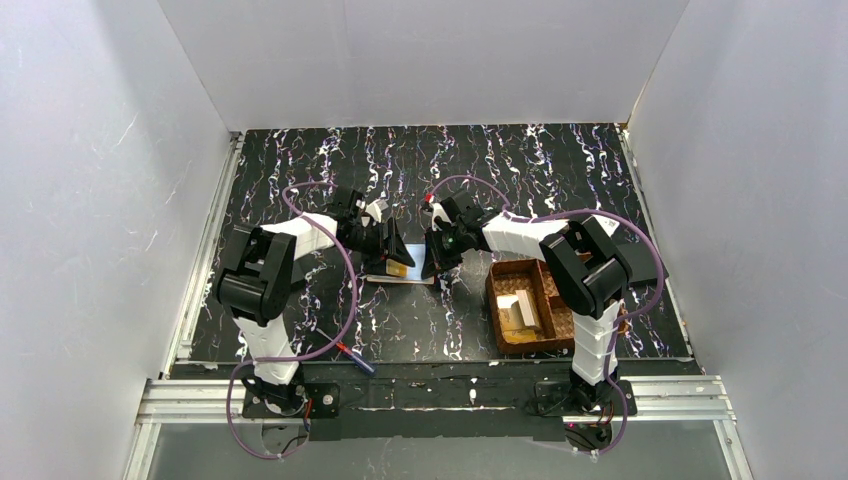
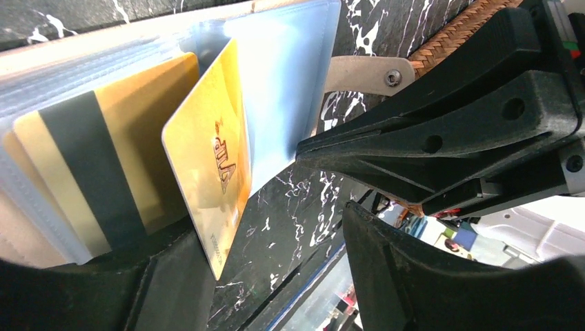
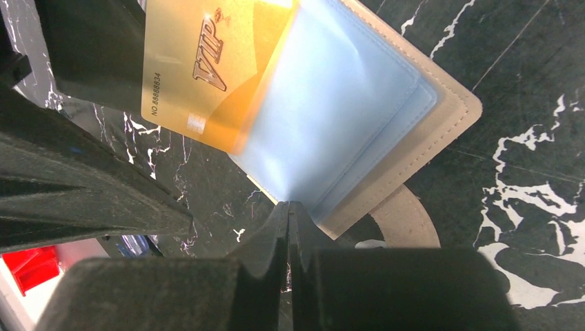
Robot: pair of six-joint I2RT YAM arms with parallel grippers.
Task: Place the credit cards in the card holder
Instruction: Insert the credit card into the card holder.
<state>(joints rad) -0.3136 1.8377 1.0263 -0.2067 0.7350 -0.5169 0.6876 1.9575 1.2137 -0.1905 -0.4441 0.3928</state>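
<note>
Your left fingers (image 2: 441,276) stand apart, released, with the gold card (image 2: 207,172) between them, part-entered in a clear sleeve (image 3: 345,117) of the card holder (image 3: 448,114), centre frame in the top view. Your right fingers (image 3: 262,276) are pressed shut at the sleeve's edge. The card is judged light, stiff and slick: grip its free edge.

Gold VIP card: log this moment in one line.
gold VIP card: partly in card holder sleeve | left gripper: open | right gripper: shut at sleeve edge | striped card: already sleeved
</note>
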